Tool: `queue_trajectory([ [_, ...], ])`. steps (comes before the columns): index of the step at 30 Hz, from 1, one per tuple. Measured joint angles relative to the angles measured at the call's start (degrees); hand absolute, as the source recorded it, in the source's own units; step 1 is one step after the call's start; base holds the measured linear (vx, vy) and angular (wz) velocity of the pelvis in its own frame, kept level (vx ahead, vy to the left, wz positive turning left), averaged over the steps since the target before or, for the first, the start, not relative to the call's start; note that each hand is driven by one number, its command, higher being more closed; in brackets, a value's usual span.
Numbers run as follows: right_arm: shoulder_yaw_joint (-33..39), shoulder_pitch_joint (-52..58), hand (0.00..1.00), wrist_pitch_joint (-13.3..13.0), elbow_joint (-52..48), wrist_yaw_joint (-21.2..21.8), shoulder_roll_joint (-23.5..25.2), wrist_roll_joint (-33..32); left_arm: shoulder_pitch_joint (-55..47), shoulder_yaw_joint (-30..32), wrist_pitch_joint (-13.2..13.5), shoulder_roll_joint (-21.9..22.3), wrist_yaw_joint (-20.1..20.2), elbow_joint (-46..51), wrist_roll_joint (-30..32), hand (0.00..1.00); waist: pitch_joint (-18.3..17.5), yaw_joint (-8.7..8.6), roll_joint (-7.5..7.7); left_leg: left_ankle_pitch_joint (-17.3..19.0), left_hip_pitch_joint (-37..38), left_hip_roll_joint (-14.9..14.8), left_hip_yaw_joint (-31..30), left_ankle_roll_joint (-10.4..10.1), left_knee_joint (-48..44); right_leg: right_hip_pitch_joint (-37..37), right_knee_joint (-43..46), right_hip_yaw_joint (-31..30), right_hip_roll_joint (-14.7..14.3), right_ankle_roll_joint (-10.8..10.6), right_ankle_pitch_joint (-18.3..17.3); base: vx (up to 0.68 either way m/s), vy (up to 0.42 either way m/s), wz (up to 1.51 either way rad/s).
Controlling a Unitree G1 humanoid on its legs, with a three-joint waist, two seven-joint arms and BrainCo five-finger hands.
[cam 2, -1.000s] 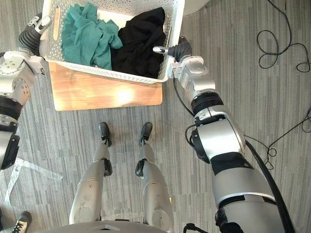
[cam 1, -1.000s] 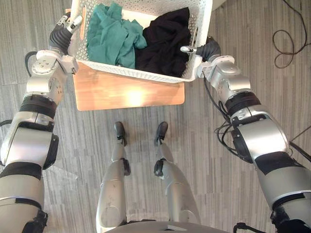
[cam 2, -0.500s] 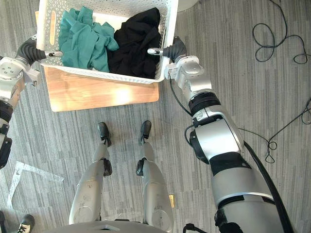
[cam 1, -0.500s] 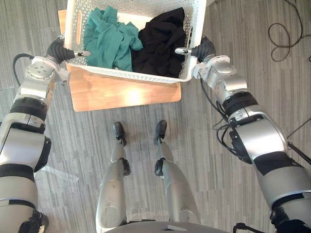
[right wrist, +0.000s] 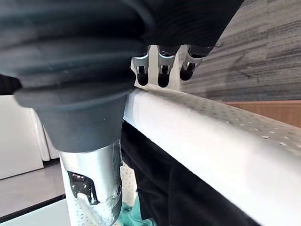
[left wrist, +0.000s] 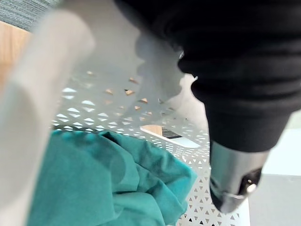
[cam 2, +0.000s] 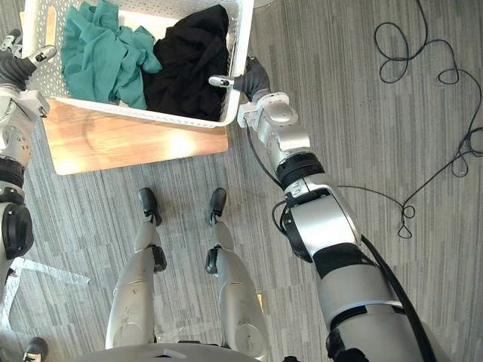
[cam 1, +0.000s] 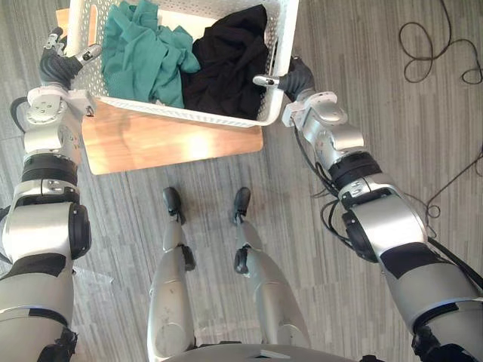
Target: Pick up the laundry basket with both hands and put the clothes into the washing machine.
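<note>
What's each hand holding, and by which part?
Neither holds anything yet; both are open at the laundry basket: left hand on its left end rim, right hand on its right end rim, thumbs inside.

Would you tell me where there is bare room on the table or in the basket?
The wooden table is bare along its near strip, before the laundry basket. Inside, teal clothes and black clothes crowd it, save a small patch by the far wall.
</note>
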State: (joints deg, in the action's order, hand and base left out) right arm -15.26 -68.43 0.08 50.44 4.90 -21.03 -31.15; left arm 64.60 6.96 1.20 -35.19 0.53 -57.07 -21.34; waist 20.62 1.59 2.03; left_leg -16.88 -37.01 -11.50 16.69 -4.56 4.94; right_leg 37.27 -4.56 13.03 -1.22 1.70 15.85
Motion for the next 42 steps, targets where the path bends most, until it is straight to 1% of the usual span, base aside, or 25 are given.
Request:
queue_trajectory([
  [7,0.08,0.01,0.0,0.31,0.55,0.01,-1.01,0.01,1.3,-1.83,-0.05,0.34,2.22,-0.06,0.18,0.0,0.01,0.75,-0.01,-0.08,0.09,0.19,-0.51,0.13,-0.02,-0.27,0.0,0.3,0.12,-0.38,0.37,0.06,0.207,0.02],
  [10,-0.29,0.01,0.0,0.91,0.64,0.04,-2.02,0.01,1.66,-5.43,-0.31,0.14,3.72,-0.05,1.55,0.0,0.01,1.67,-0.02,0.06,0.14,0.18,-0.42,-0.05,-0.02,-0.27,-0.01,0.28,0.11,-0.27,0.45,-0.01,0.2,0.0],
  [11,-0.31,0.01,0.0,1.05,0.65,0.04,-2.07,0.02,1.77,-6.15,-0.4,0.0,3.87,-0.05,2.02,0.0,0.01,1.76,-0.02,0.03,0.16,0.19,-0.41,-0.05,-0.02,-0.27,-0.01,0.26,0.12,-0.29,0.43,-0.03,0.191,0.0],
  [12,-0.33,0.01,0.0,1.36,0.66,0.06,-2.08,0.02,2.05,-7.73,-0.76,-0.54,4.29,-0.05,3.23,0.0,0.01,1.84,-0.02,-0.05,0.16,0.24,-0.37,-0.06,-0.02,-0.26,-0.02,0.21,0.18,-0.75,0.04,-0.04,0.187,0.0],
  [14,-0.41,0.01,0.0,1.42,0.7,0.11,-2.11,0.02,2.31,-10.17,-1.03,-1.73,5.69,-0.05,4.82,0.0,0.01,1.83,-0.02,-0.14,0.18,0.42,-0.27,0.02,-0.02,-0.23,-0.03,0.14,0.29,-0.74,0.02,-0.04,0.203,0.0],
  [15,-0.53,0.01,1.0,1.44,0.78,0.15,-2.17,0.02,2.74,-11.94,-1.26,-2.31,6.3,-0.07,5.77,0.0,0.01,1.88,-0.02,-0.25,0.18,0.59,-0.23,0.16,-0.02,-0.21,-0.04,0.12,0.4,-0.74,0.03,-0.04,0.178,0.02],
  [17,-1.23,0.01,1.0,1.4,0.83,0.34,-2.48,0.01,3.58,-13.49,-1.64,-2.83,7.7,-0.22,7.19,0.0,0.01,1.92,-0.02,-0.42,0.18,0.7,-0.19,0.37,-0.02,-0.21,-0.03,0.12,0.62,-0.8,0.08,-0.04,0.191,0.02],
  [18,-1.49,0.0,1.0,1.4,0.87,0.41,-2.88,0.02,4.34,-14.61,-2.29,-3.57,8.72,-0.36,8.05,1.0,0.01,1.91,-0.02,-0.42,0.18,0.91,-0.09,0.38,-0.02,-0.21,-0.03,0.06,0.86,-0.96,0.2,-0.03,0.172,0.01],
  [20,-1.43,0.0,1.0,1.39,1.0,0.36,-3.04,0.0,5.08,-16.13,-2.82,-4.58,9.99,-0.7,8.9,1.0,0.01,1.87,-0.02,-0.42,0.2,1.1,0.22,0.39,-0.02,-0.15,-0.03,-0.09,1.1,-1.15,0.35,-0.03,0.169,0.0],
  [22,-1.43,-0.01,1.0,1.73,1.29,0.29,-3.1,0.03,6.28,-16.18,-3.4,-5.18,11.3,-2.23,10.47,1.0,0.01,1.86,-0.02,-0.42,0.22,1.21,0.36,0.39,-0.02,-0.11,-0.03,-0.23,1.23,-1.24,0.42,-0.04,0.173,-0.01],
  [25,-1.45,-0.01,1.0,2.21,1.29,0.43,-2.91,0.02,6.38,-16.0,-4.04,-6.08,11.38,-2.32,13.2,1.0,0.01,1.88,-0.02,-0.42,0.23,1.26,0.62,0.39,-0.02,0.12,-0.03,-0.6,1.24,-1.28,0.44,-0.04,0.145,-0.05],
  [26,-1.44,-0.01,1.0,2.6,1.24,0.59,-2.69,0.03,6.37,-15.3,-4.68,-6.49,11.4,-2.32,15.49,1.0,0.01,1.89,-0.02,-0.43,0.23,1.31,0.69,0.4,-0.01,0.3,-0.03,-0.94,1.24,-1.3,0.45,-0.03,0.099,-0.06],
  [27,-1.44,-0.01,1.0,2.62,1.23,0.6,-2.64,0.03,6.37,-14.91,-4.81,-6.48,11.39,-2.34,15.91,1.0,0.01,1.88,-0.02,-0.43,0.22,1.33,0.7,0.4,-0.01,0.33,-0.03,-1.0,1.24,-1.31,0.45,-0.04,0.122,-0.08],
  [28,-1.42,-0.01,1.0,2.68,1.05,0.6,-2.48,0.09,6.26,-13.53,-5.29,-6.43,11.13,-2.45,17.69,1.0,0.01,1.78,-0.02,-0.43,0.19,1.38,0.8,0.4,-0.01,0.48,-0.03,-1.16,1.27,-1.33,0.47,-0.03,0.121,-0.05],
  [31,-1.19,0.04,1.0,3.07,0.35,0.48,-1.97,0.34,5.14,-10.4,-5.8,-5.25,10.67,-2.45,19.54,1.0,0.01,1.5,-0.02,-0.41,0.14,1.43,0.92,0.4,0.0,0.6,-0.03,-1.3,1.32,-1.38,0.5,-0.03,0.124,-0.03],
  [33,-0.03,0.08,1.0,3.56,-0.37,0.38,-1.56,2.28,3.67,-8.55,-5.82,-3.51,10.53,-2.36,19.91,1.0,0.01,1.47,-0.02,-0.38,0.13,1.42,0.94,0.37,-0.01,0.62,-0.03,-1.29,1.32,-1.39,0.51,-0.02,0.142,0.0],
  [34,0.37,0.1,1.0,3.81,-0.83,-0.06,-1.48,2.42,2.85,-6.28,-5.9,-2.25,9.87,-2.28,19.89,1.0,0.01,1.47,-0.02,-0.35,0.11,1.42,0.94,0.34,-0.01,0.63,-0.03,-1.3,1.32,-1.39,0.51,-0.01,0.13,0.0],
  [36,1.15,0.32,1.0,4.64,-2.25,-0.64,-1.48,3.23,2.43,-4.42,-5.88,-1.36,9.46,-1.98,19.9,1.0,0.01,1.6,-0.02,-0.34,-0.02,1.42,0.99,0.33,-0.01,0.77,-0.03,-1.36,1.32,-1.4,0.5,-0.01,0.16,-0.01],
  [38,1.98,0.37,1.0,4.89,-2.51,-0.76,-1.21,4.06,1.51,-2.91,-5.87,-1.03,9.29,-0.83,19.91,1.0,0.01,1.55,-0.02,-0.28,-0.02,1.43,1.18,0.4,-0.01,0.87,-0.03,-1.57,1.32,-1.49,0.47,-0.01,0.134,-0.04],
  [40,2.49,1.34,1.0,5.33,-4.75,-2.05,-0.87,4.16,0.4,-0.87,-5.54,0.01,7.36,0.33,19.9,1.0,0.01,1.61,-0.02,-0.09,-0.08,1.36,1.54,0.24,-0.01,1.08,-0.03,-1.91,1.28,-1.51,0.39,-0.01,0.133,-0.05],
  [41,2.49,1.7,1.0,5.33,-5.54,-2.4,-0.84,4.15,0.41,-0.68,-5.46,0.0,7.17,0.34,19.9,1.0,0.01,1.59,-0.02,0.2,-0.12,1.33,1.57,-0.12,-0.01,1.12,-0.03,-1.97,1.27,-1.49,0.27,-0.01,0.157,-0.03],
  [42,2.65,2.74,1.0,5.34,-7.65,-2.93,-0.85,4.11,0.37,-0.41,-4.82,0.0,6.4,0.38,19.9,1.0,0.01,1.59,-0.02,0.24,-0.33,1.22,1.69,-0.18,-0.01,1.36,-0.03,-2.05,1.2,-1.47,0.25,0.0,0.103,-0.03],
])
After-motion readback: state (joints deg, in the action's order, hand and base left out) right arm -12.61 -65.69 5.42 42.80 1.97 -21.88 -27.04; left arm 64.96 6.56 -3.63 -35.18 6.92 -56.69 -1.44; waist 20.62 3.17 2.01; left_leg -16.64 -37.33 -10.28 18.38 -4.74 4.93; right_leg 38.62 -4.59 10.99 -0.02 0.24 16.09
